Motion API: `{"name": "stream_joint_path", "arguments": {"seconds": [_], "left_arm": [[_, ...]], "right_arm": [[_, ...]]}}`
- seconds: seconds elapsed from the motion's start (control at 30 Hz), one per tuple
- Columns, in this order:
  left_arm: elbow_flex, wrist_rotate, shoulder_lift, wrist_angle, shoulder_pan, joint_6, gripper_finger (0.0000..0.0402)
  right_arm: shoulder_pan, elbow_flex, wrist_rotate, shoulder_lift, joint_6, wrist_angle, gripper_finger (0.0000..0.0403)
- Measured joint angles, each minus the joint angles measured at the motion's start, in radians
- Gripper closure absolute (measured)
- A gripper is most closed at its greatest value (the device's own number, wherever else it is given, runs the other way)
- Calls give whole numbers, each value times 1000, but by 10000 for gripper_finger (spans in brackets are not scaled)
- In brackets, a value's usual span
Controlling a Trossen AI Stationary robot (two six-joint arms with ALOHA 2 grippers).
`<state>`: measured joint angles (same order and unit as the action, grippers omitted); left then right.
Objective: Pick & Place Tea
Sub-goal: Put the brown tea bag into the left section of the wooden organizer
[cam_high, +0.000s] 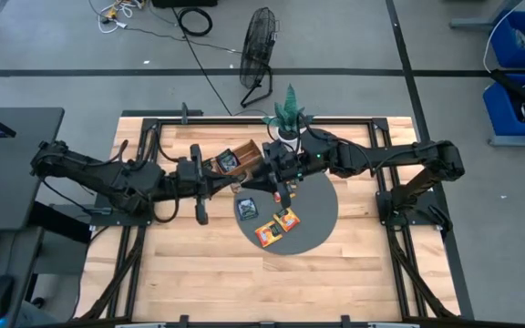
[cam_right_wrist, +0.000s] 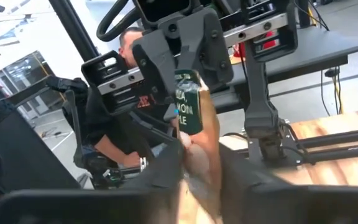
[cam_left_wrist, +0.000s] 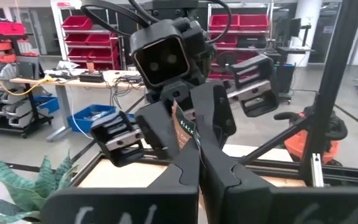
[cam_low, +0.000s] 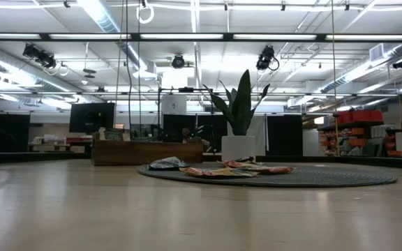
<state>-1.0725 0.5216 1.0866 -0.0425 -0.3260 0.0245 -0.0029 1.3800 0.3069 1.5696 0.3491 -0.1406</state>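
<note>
Passing the dark tea sachet (cam_right_wrist: 188, 109) above the worktop (cam_high: 171, 273), keep your left end effector (cam_right_wrist: 179, 93) clamped on it until your right end effector (cam_left_wrist: 188, 121) grips firmly

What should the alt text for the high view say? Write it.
Two dark arms meet above a wooden table, the left gripper and right gripper close together over a wooden tray. Several tea sachets lie on a round dark mat; a potted plant stands behind.
</note>
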Motion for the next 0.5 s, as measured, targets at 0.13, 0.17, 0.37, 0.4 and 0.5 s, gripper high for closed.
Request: {"name": "stream_joint_path", "arguments": {"seconds": [0.13, 0.17, 0.37, 0.4, 0.5], "left_arm": [[0, 8, 0, 5, 0, -9, 400], [0, 12, 0, 5, 0, -6, 399], [3, 71, -30, 16, -3, -11, 380], [3, 85, -43, 6, -3, -10, 374], [-2, 97, -88, -9, -3, 16, 353]], "right_arm": [[0, 0, 7, 0, -23, 2, 389], [0, 0, 2, 0, -16, 2, 389], [-2, 1, -11, -1, -17, 37, 398], [-2, 1, -8, -1, -17, 50, 399], [0, -1, -1, 2, -24, 84, 401]]}}
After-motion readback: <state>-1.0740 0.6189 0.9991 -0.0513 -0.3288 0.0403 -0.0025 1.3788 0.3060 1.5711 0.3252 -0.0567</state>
